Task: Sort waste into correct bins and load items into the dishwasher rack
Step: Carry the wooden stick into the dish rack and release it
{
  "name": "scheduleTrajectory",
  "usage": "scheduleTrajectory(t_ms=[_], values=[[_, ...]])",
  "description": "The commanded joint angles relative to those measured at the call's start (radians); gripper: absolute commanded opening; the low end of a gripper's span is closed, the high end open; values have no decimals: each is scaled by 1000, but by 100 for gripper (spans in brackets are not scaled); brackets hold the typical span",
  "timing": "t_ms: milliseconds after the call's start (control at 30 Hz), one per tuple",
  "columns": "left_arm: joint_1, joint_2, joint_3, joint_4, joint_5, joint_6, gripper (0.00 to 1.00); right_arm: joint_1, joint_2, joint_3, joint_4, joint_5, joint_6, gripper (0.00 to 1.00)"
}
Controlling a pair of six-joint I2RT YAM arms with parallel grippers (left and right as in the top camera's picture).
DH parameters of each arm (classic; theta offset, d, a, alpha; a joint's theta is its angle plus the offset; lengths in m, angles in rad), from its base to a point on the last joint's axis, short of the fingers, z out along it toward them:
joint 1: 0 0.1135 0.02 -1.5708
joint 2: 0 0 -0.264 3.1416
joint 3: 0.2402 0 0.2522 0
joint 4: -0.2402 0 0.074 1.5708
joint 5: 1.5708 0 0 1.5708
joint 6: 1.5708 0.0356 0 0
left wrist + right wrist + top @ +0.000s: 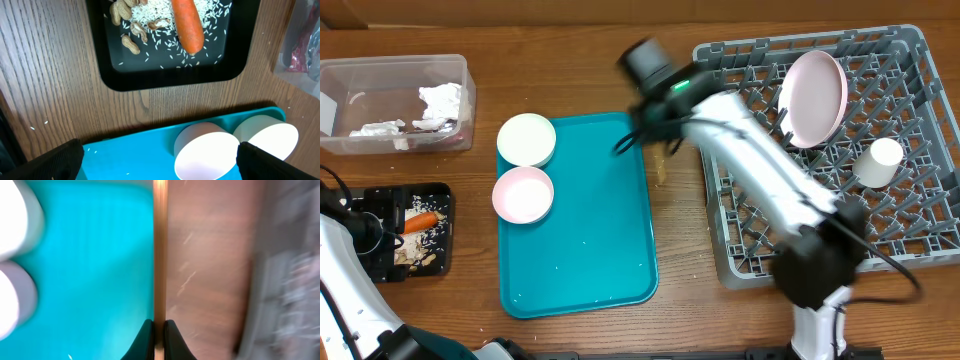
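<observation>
The whole frame is motion-blurred. At the bottom centre, two dark fingers (144, 339) press against either side of a thin tan stick (160, 245), which runs straight up the middle to the top edge. Left of the stick lies a teal tray (95, 265). Two pale bowls sit at the left edge, the upper bowl (12, 220) just above the lower bowl (15, 300). Right of the stick is the brown wooden tabletop (210, 280). A grey rack (292, 280) fills the far right, too smeared to make out.

The right arm (760, 180) reaches up the frame, its right pincer (159, 326) squeezing a thin stick (160, 255). The left pincer (160, 152) is spread wide.
</observation>
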Motion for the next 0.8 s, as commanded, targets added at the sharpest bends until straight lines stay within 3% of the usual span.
scheduleTrajectory(t_ms=[0, 300, 767], values=[[4, 2, -4, -2, -10, -17, 100, -154, -101, 39, -2, 24, -129, 4], [4, 2, -4, -2, -10, -17, 100, -326, -17, -45, 10, -67, -332, 4], [4, 2, -4, -2, -10, -17, 100, -331, 103, -50, 54, -89, -329, 9]])
